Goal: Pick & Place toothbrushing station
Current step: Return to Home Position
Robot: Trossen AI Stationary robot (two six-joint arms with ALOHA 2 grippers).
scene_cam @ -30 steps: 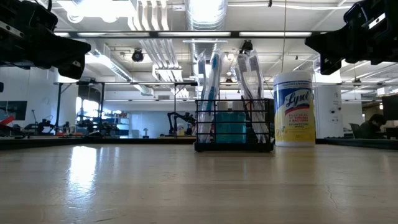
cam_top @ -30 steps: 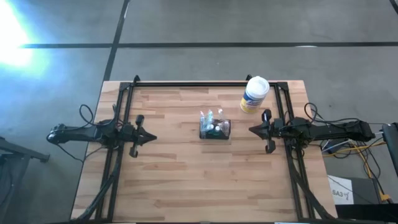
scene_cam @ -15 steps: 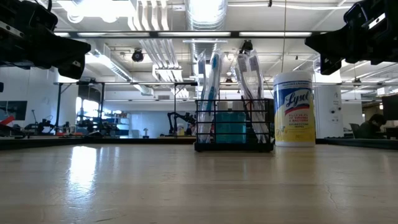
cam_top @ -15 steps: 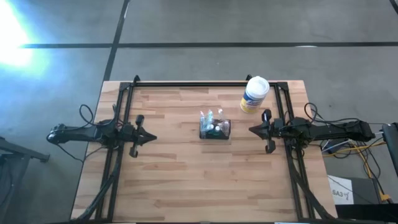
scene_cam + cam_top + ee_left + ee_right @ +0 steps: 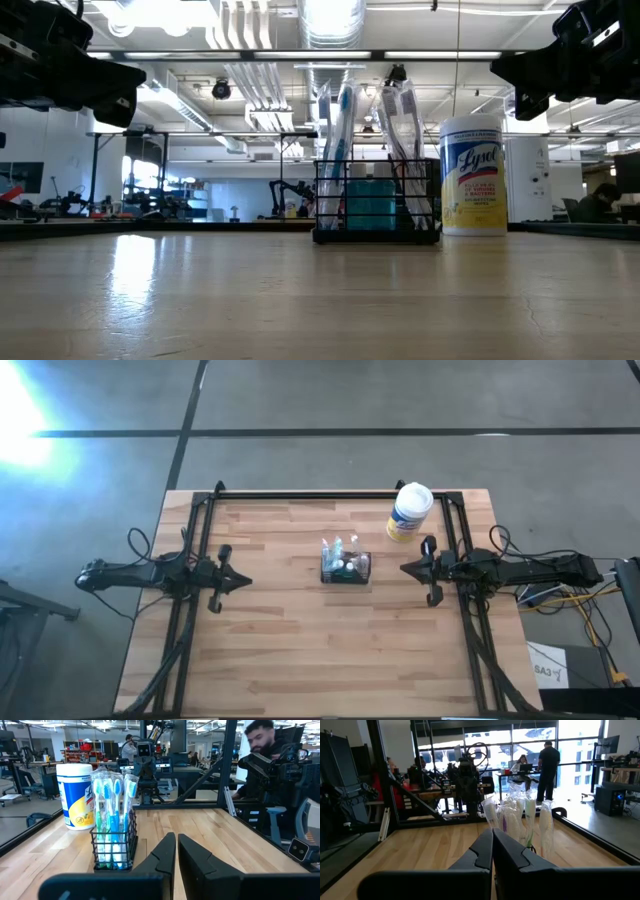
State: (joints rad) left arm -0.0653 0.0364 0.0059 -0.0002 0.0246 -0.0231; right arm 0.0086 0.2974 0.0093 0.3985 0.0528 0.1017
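The toothbrushing station, a small black wire-mesh caddy (image 5: 345,567) holding several wrapped toothbrushes, stands on its base near the table's middle; it also shows in the low view (image 5: 376,200), the left wrist view (image 5: 114,837) and the right wrist view (image 5: 520,827). My left gripper (image 5: 245,583) waits at the table's left side, shut and empty, its fingers (image 5: 176,851) pointing at the caddy. My right gripper (image 5: 403,569) waits at the table's right side, shut and empty, its fingers (image 5: 492,847) also pointing at the caddy.
A white cylindrical wipes canister with a yellow label (image 5: 409,512) stands upright at the far right of the table, beside the caddy (image 5: 473,175). Black frame rails (image 5: 330,495) run along the table's far, left and right edges. People show in the room beyond.
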